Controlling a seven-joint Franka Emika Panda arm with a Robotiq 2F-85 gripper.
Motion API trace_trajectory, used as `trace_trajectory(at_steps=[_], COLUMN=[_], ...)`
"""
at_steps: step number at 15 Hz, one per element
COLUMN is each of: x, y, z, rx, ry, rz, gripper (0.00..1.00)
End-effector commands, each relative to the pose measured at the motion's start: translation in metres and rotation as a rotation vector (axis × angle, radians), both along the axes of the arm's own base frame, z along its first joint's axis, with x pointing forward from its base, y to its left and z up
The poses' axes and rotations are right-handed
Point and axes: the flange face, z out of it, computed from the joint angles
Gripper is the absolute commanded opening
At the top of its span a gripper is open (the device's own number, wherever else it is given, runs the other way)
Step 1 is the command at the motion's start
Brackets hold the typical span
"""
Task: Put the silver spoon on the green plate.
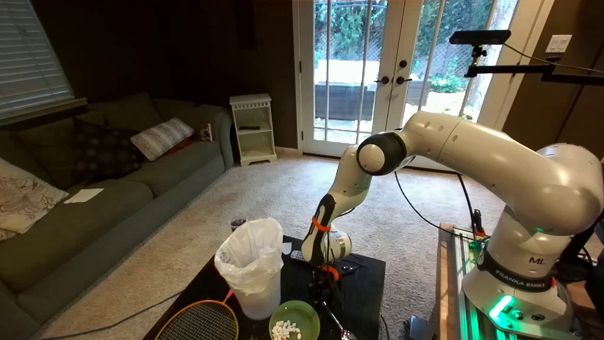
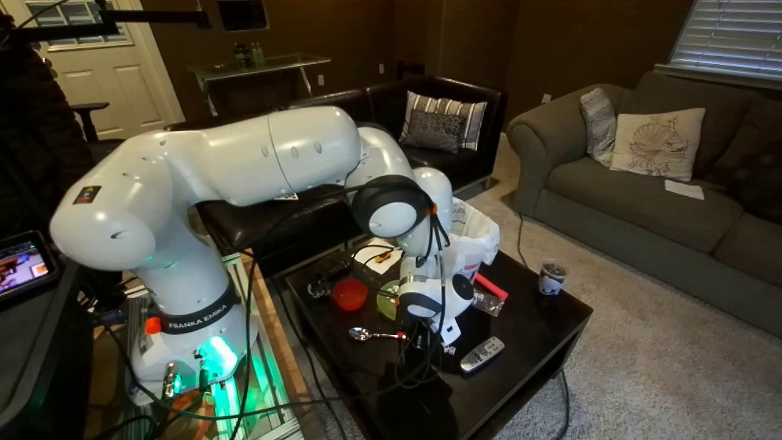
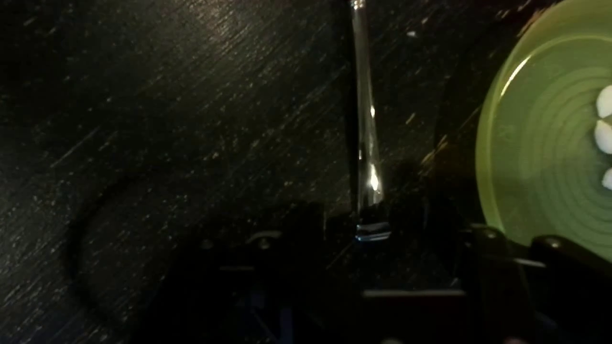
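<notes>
The silver spoon lies on the dark table in both exterior views (image 1: pixel 333 315) (image 2: pixel 361 333). In the wrist view its handle (image 3: pixel 366 124) runs from the top edge down to its end between my fingers; the bowl is out of that view. My gripper (image 3: pixel 375 222) is open around the handle end, with a gap on each side. It also shows low over the table in both exterior views (image 1: pixel 325 290) (image 2: pixel 418 339). The green plate (image 3: pixel 507 138) is right of the spoon, with white pieces on it. It also shows in both exterior views (image 1: pixel 309 315) (image 2: pixel 385 302), partly behind the arm in one.
A lined white bin (image 1: pixel 257 283) stands beside the plate. A racket (image 1: pixel 200 321) lies near it. A red bowl (image 2: pixel 349 294) stands close to the spoon and plate. A remote (image 2: pixel 482 354) and a cup (image 2: pixel 551 280) are on the table. Loose cables hang around the gripper.
</notes>
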Motion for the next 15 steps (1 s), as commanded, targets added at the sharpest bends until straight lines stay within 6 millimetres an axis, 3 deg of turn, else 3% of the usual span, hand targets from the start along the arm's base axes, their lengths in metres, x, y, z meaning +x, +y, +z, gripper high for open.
trace_trajectory(at_steps=[1, 2, 6, 11, 15], x=[-0.020, -0.031, -0.065, -0.083, -0.100], y=[0.018, 0.025, 0.043, 0.078, 0.098], z=[-0.013, -0.015, -0.014, -0.002, 0.025], rx=[0.028, 0.023, -0.039, -0.096, -0.190], ry=[0.058, 0.070, 0.020, -0.117, -0.198], rz=[0.037, 0.046, 0.061, 0.138, 0.153], gripper=[0.94, 0.99, 1.00, 1.00, 1.00])
